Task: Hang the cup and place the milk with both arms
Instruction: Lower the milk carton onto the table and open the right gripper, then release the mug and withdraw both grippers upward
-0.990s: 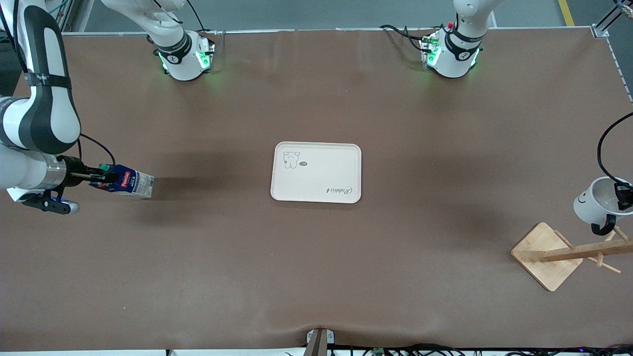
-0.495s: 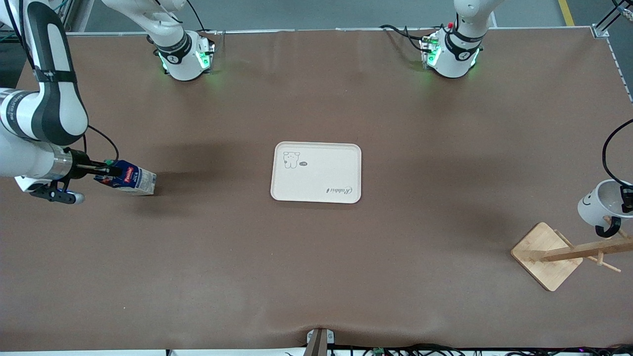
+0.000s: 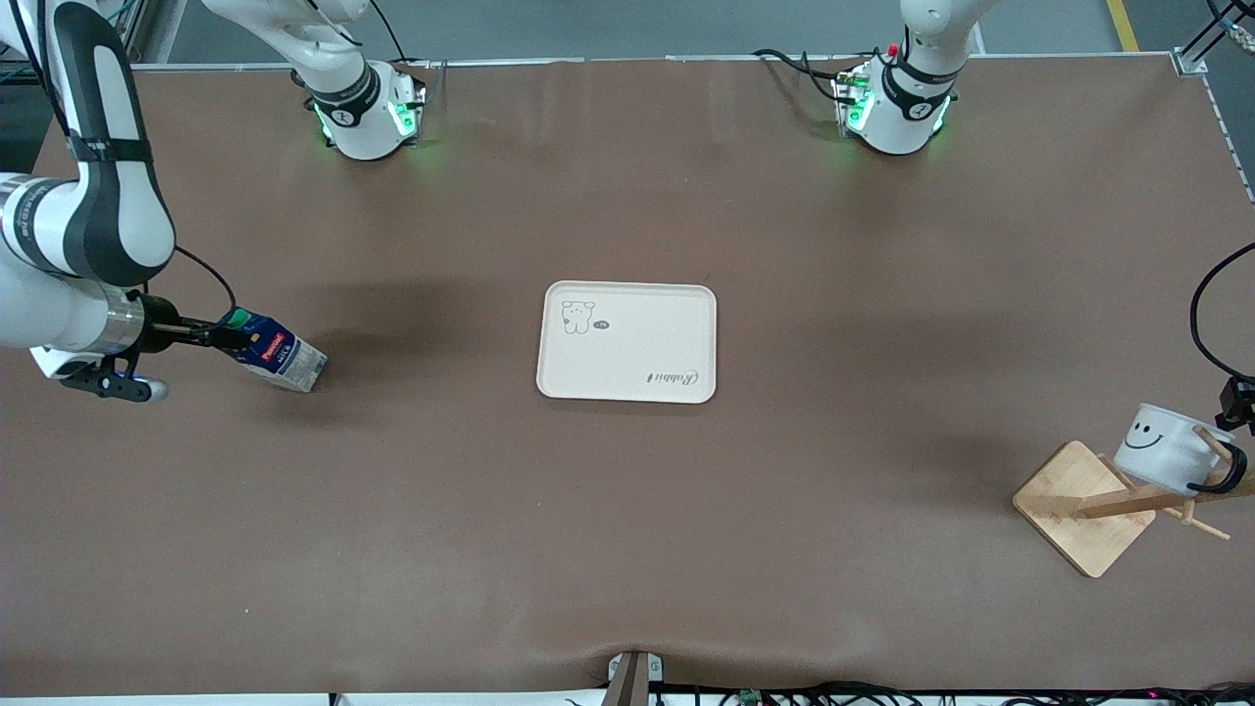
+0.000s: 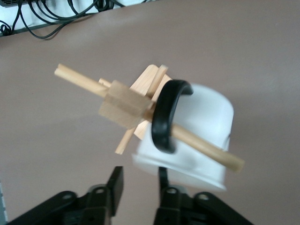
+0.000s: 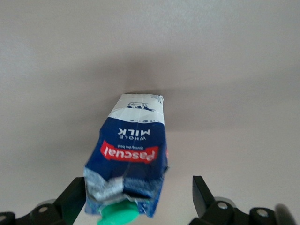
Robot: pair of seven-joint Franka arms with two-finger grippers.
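Note:
The cup [image 3: 1162, 446], white with a smiley face, hangs by its black handle [image 4: 166, 115] on a peg of the wooden rack [image 3: 1083, 505] at the left arm's end of the table. My left gripper [image 4: 139, 185] is open just off the cup's rim and holds nothing; it shows at the front view's edge [image 3: 1237, 400]. The milk [image 3: 276, 353], a dark-blue carton with a green cap, stands upright at the right arm's end. My right gripper [image 3: 218, 336] is open, its fingers on either side of the carton's top [image 5: 126, 187], one finger touching it.
A white tray [image 3: 637, 343] with a small dog drawing lies flat in the middle of the table between the two arms. The rack's post [image 3: 1157, 498] stands upright on its square base, with other pegs sticking out.
The cup came down from the air onto the rack's peg and my left gripper let go of it. My right gripper opened and the milk came to stand upright on the table.

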